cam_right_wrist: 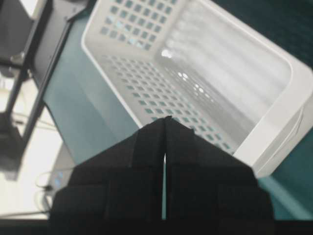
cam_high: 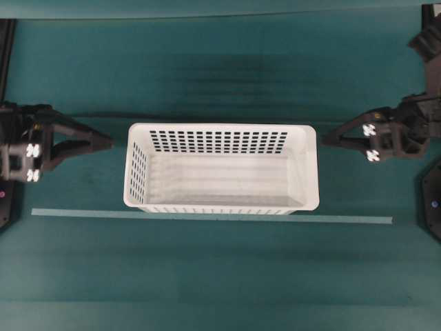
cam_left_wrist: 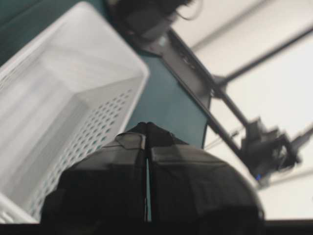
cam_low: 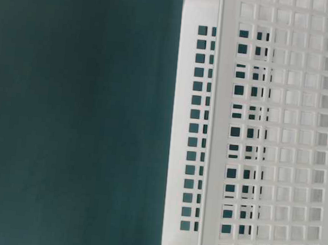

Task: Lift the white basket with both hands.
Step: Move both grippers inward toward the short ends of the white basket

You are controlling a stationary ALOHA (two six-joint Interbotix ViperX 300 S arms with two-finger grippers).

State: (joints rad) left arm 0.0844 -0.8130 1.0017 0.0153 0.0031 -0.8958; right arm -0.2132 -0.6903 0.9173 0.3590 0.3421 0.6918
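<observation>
Empty white basket (cam_high: 306, 165) sits upright, pincers closed at either end.

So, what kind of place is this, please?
Probably a robotics lab test bench. A teal-covered table holds only a white basket behind a strip of tape, with a black robot arm on each side and metal framing around it.

Overhead: even, dim light; faint banded shadow on bench (cam_high: 220, 76) behind white basket (cam_high: 220, 207). Table-level view sharp, flat-lit. Both wrist views soft; near hands black, out of focus; bright blown-out bkgd in left wrist view.
</observation>
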